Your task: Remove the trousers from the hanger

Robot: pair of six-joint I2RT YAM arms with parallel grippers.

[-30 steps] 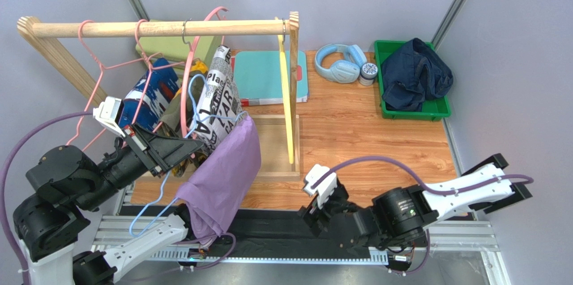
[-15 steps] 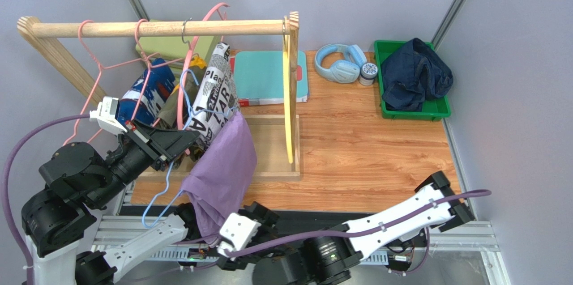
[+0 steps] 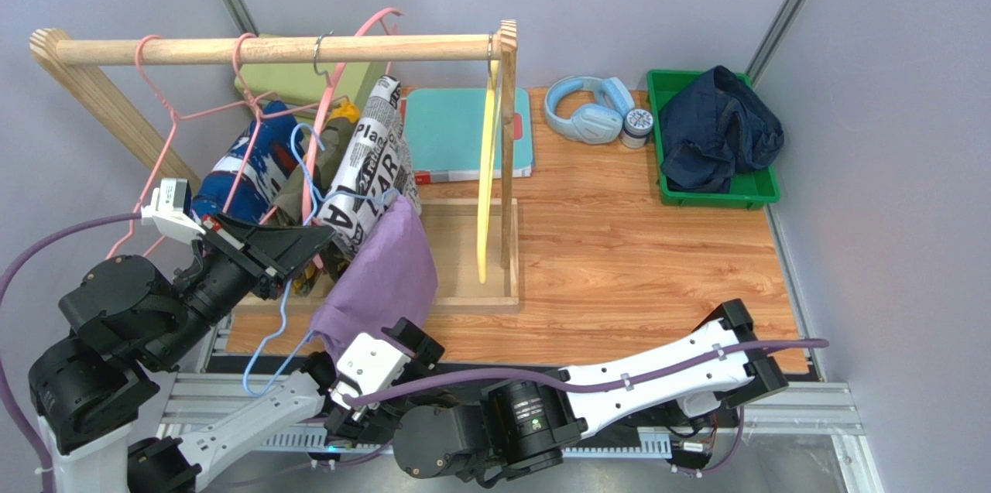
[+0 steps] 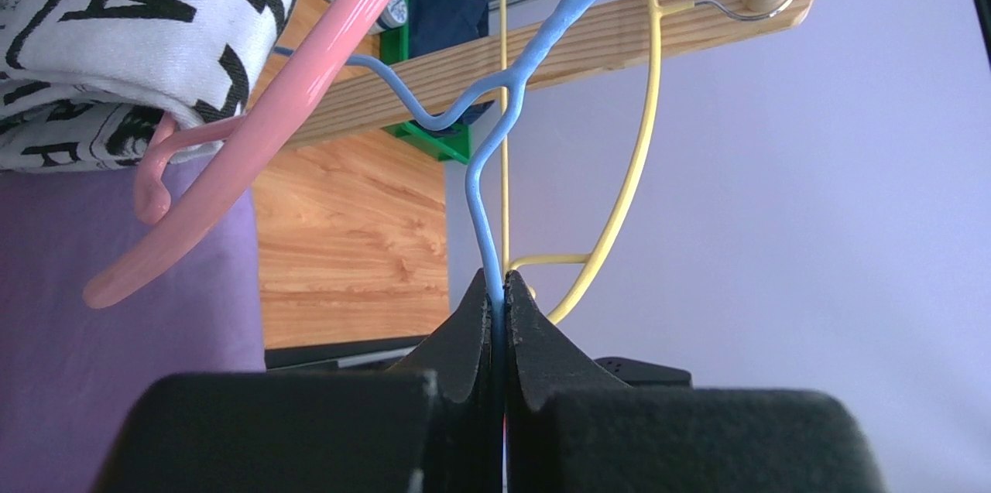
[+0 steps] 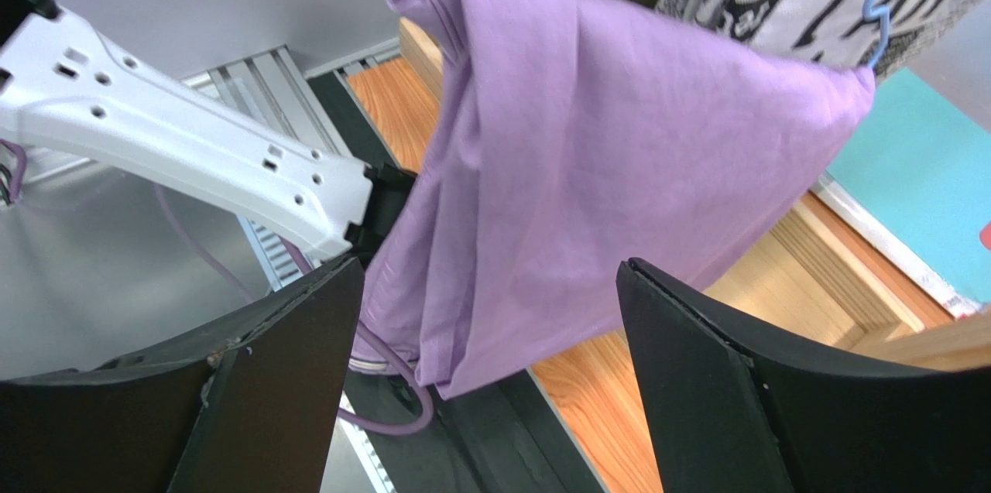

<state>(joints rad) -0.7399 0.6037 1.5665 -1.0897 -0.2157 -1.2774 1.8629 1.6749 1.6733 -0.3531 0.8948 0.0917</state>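
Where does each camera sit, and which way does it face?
Top: above and behind, looking down on the rack and table; left arm and right arm show.
Left wrist: looks up along the shut left gripper pinching the blue hanger.
Right wrist: looks through the open right gripper at the purple trousers.
All three show trousers and hanger.

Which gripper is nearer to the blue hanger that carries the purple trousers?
Left. The left gripper is shut on the blue hanger, holding its wire. The right gripper is open and apart from it, facing the hanging cloth of the purple trousers lower down.
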